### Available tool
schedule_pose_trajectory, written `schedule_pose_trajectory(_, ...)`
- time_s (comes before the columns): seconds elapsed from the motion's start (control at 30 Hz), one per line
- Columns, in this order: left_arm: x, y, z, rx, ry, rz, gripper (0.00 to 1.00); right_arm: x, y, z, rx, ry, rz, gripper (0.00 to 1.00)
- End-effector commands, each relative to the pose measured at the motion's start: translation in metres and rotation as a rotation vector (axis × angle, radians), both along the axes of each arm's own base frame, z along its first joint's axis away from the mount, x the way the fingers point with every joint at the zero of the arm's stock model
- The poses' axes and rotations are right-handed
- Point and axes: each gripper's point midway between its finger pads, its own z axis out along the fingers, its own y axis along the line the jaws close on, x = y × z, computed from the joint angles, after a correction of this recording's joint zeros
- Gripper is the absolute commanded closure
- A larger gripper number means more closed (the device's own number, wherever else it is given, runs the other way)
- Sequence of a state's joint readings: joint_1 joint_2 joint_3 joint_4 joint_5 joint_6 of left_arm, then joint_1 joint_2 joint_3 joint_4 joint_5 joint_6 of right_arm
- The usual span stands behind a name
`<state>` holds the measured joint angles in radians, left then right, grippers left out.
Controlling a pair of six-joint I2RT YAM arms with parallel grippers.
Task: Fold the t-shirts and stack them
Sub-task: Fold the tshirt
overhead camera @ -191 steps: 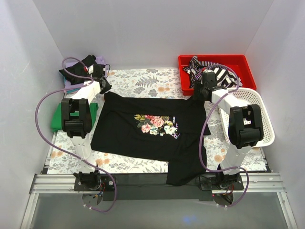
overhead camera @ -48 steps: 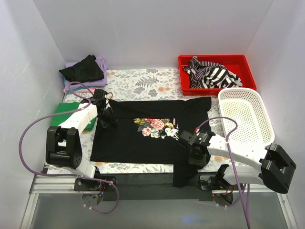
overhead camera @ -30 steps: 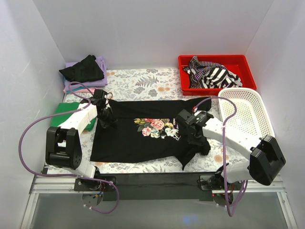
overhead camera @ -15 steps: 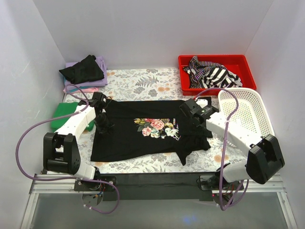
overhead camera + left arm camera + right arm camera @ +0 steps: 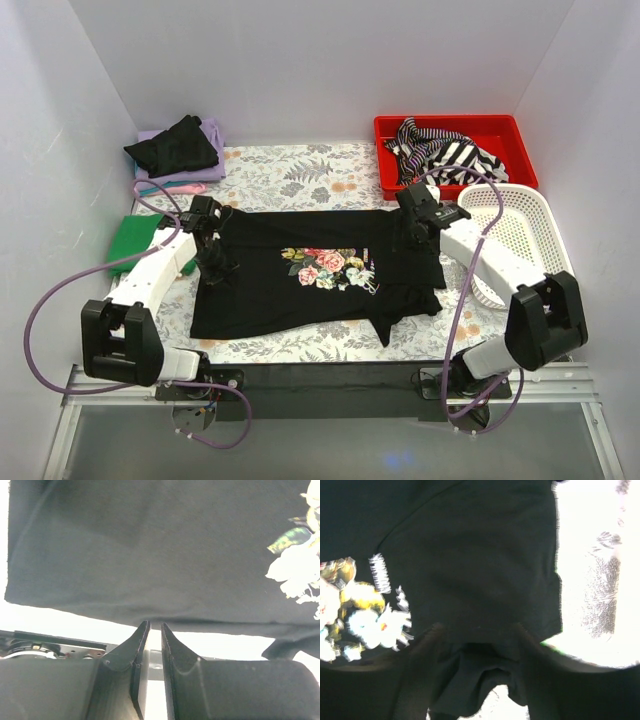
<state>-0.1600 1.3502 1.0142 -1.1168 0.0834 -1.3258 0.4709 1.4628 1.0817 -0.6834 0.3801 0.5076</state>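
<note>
A black t-shirt with a floral chest print [image 5: 330, 264] lies spread on the table [image 5: 160, 555] [image 5: 480, 550]. Its near right part is folded back into a rumpled flap [image 5: 405, 300]. My left gripper [image 5: 212, 264] [image 5: 155, 625] sits at the shirt's left edge, shut to a thin slit. Its tips hover above the shirt, and no cloth is pinched. My right gripper [image 5: 420, 232] [image 5: 477, 630] hovers over the shirt's right side, open, with nothing held. A striped shirt [image 5: 445, 155], a black shirt [image 5: 175, 145] on lilac [image 5: 212, 130] and pink [image 5: 170, 187] ones, and a green shirt [image 5: 125, 240] lie around.
The striped shirt fills a red bin [image 5: 520, 135] at the back right. A white mesh basket [image 5: 530, 240] stands at the right, beside my right arm. A floral table covering [image 5: 300, 170] lies under everything. White walls close in the back and both sides.
The right gripper carried the shirt's near right part up over the shirt, opened and moved off toward the far right. The left gripper slid much nearer along the left edge.
</note>
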Motion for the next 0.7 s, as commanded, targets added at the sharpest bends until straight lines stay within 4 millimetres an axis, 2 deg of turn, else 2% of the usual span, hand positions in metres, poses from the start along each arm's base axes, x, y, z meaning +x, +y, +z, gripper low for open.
schedule_pose_trajectory(0.0, 0.008, -0.012, 0.01, -0.054, -0.044, -0.032, 0.87, -0.011, 0.014, 0.011, 0.095, -0.019, 0.089, 0.3)
schedule_pose_trajectory(0.07, 0.02, -0.019, 0.009, -0.081, -0.075, -0.046, 0.87, -0.024, 0.018, 0.017, 0.148, -0.021, 0.123, 0.29)
schedule_pose_trajectory(0.1, 0.025, -0.022, 0.006, -0.086, -0.078, -0.05, 0.87, -0.04, 0.021, 0.006, 0.184, 0.025, 0.142, 0.29)
schedule_pose_trajectory(0.13, 0.034, -0.025, 0.005, -0.094, -0.104, -0.052, 0.88, -0.047, 0.022, 0.012, 0.214, 0.009, 0.143, 0.29)
schedule_pose_trajectory(0.2, 0.044, -0.031, 0.002, -0.108, -0.119, -0.063, 0.88, -0.07, 0.024, -0.002, 0.258, 0.061, 0.135, 0.29)
schedule_pose_trajectory(0.3, 0.063, -0.04, -0.002, -0.126, -0.16, -0.084, 0.89, -0.091, 0.028, -0.009, 0.334, 0.082, 0.102, 0.3)
schedule_pose_trajectory(0.33, 0.065, -0.043, -0.004, -0.127, -0.161, -0.092, 0.89, -0.102, 0.027, -0.015, 0.355, 0.09, 0.098, 0.31)
schedule_pose_trajectory(0.37, 0.067, -0.043, -0.007, -0.125, -0.157, -0.104, 0.89, -0.102, 0.033, -0.015, 0.392, 0.07, 0.105, 0.31)
schedule_pose_trajectory(0.43, 0.073, -0.046, -0.011, -0.119, -0.157, -0.116, 0.89, -0.116, 0.041, -0.019, 0.478, 0.091, 0.079, 0.35)
schedule_pose_trajectory(0.53, 0.078, -0.049, -0.012, -0.115, -0.172, -0.134, 0.89, -0.129, 0.045, -0.02, 0.525, 0.094, 0.038, 0.37)
schedule_pose_trajectory(0.57, 0.079, -0.05, -0.012, -0.119, -0.178, -0.139, 0.89, -0.139, 0.046, -0.028, 0.525, 0.118, 0.037, 0.36)
schedule_pose_trajectory(0.67, 0.081, -0.051, -0.019, -0.121, -0.18, -0.154, 0.89, -0.155, 0.051, -0.035, 0.561, 0.148, 0.024, 0.36)
